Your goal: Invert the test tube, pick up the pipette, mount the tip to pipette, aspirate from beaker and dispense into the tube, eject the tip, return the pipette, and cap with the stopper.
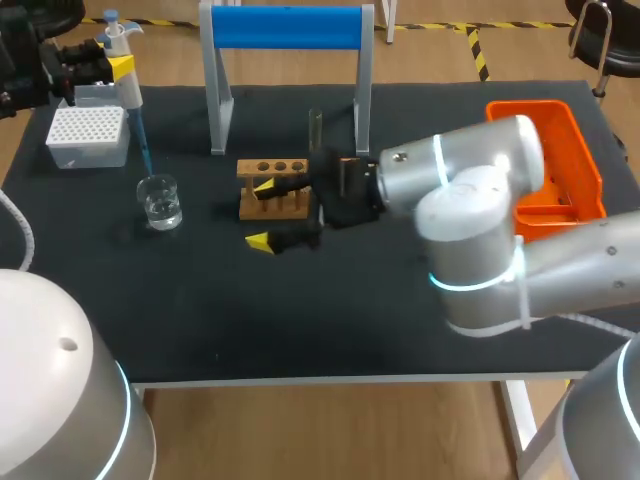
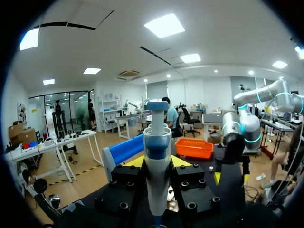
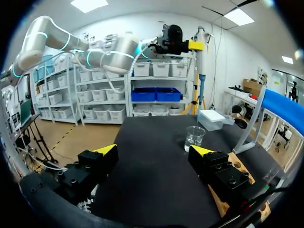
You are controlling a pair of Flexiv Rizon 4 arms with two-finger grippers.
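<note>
Pincer of the left arm (image 2: pixel 157 164) is pinching the pipette (image 1: pixel 127 80) at the far left of the surface (image 1: pixel 400 330), carrying it upright with its long axis near vertical. The blue tip (image 1: pixel 143 145) is pointing down at the beaker (image 1: pixel 160 201), which is sitting just below and slightly nearer. The right pincer (image 1: pixel 262 213) is lying spread by the rack (image 1: pixel 272 166), well apart from the beaker, so the left arm is standing nearer.

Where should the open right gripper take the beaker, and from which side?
Take the beaker by its straight glass wall, mid-height, pinched from opposite sides, coming in level from the rack side. It stands upright holding liquid, and the pipette hangs over its mouth, so coming from above looks blocked.
</note>
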